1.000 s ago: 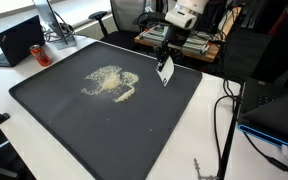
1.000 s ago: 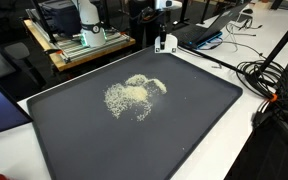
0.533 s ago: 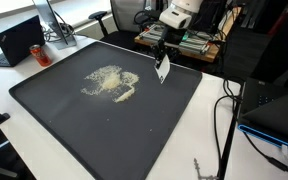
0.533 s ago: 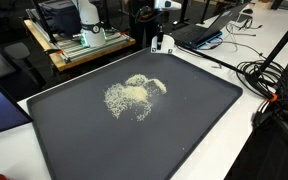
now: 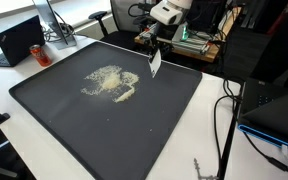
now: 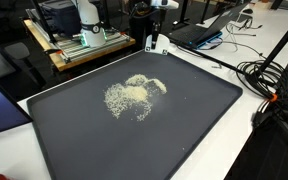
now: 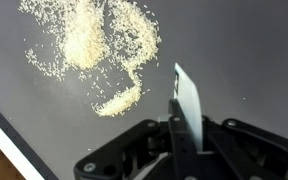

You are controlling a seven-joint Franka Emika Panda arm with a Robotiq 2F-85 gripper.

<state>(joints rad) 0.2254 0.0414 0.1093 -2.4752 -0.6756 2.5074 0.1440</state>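
- End effector (image 7: 182, 132): fingers pressed together on a thin white card (image 7: 187, 98), which they pinch by one end. The card stands edge-on between them and sticks out past the tips.
- In both exterior views, the end effector (image 5: 154, 52) (image 6: 152, 38) hangs over the far rim of the black mat (image 5: 84, 130) (image 6: 134, 145), with the card (image 5: 155, 64) (image 6: 152, 45) pointing down.
- Cannot tell whether the card's tip touches the mat.
- Grains (image 5: 111, 82) (image 6: 134, 93): a pale loose heap near the mat's middle, well apart from the card.
- Wrist view: the grains (image 7: 84, 45) lie ahead and to one side, with a small dense clump nearest the card and a thin scatter around it.
- The mat lies on a white worktop (image 5: 209, 120).
- A laptop (image 5: 19, 40) sits beyond the mat's corner.
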